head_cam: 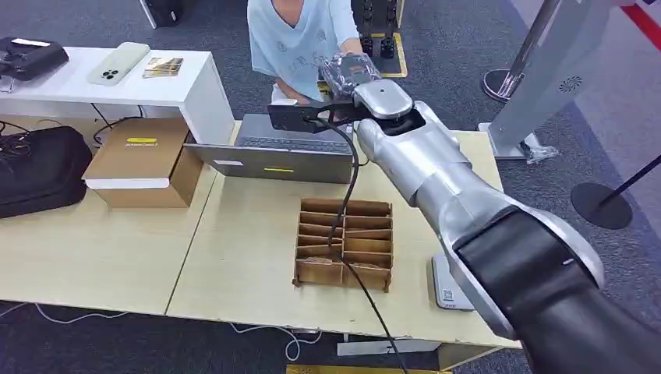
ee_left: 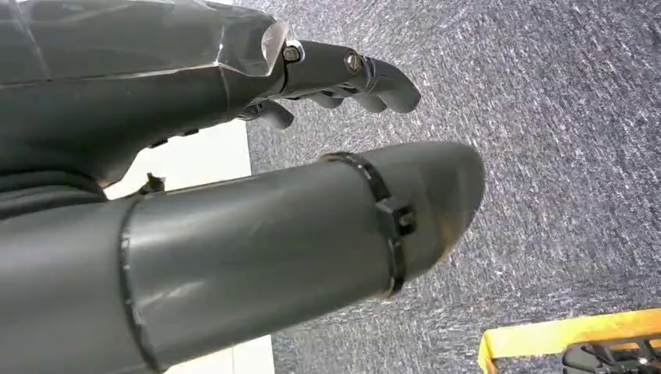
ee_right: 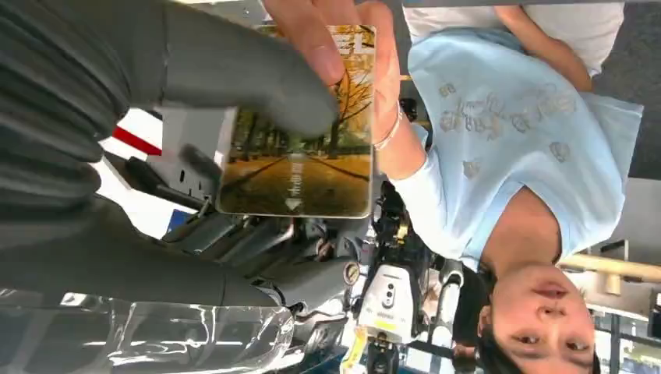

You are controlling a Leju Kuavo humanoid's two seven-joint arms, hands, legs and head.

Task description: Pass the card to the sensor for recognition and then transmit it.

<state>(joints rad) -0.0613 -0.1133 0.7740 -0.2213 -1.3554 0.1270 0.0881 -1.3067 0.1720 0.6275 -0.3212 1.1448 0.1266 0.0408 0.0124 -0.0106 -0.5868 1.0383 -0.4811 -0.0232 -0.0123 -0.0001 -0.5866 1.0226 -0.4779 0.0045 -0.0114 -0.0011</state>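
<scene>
In the right wrist view my right hand (ee_right: 234, 86) holds a card (ee_right: 300, 156) printed with yellow autumn trees, my thumb pressed on its face. A person's hand (ee_right: 355, 54) grips the same card at its far edge. In the head view my right arm reaches across the table and the hand (head_cam: 351, 74), wrapped in clear plastic, is up in front of the person in a light blue shirt (head_cam: 300, 39). A flat white device (head_cam: 450, 287) lies on the table near its right front edge, beside my forearm. My left hand (ee_left: 335, 78) hangs over grey carpet, fingers loosely apart, holding nothing.
A brown cardboard divider tray (head_cam: 344, 243) stands mid-table, with a black cable (head_cam: 347, 195) running over it. A grey laptop (head_cam: 273, 152) lies at the far edge. To the left are a cardboard box (head_cam: 144, 160), a black bag (head_cam: 39, 167) and a white shelf (head_cam: 199, 86) with a phone (head_cam: 117, 62).
</scene>
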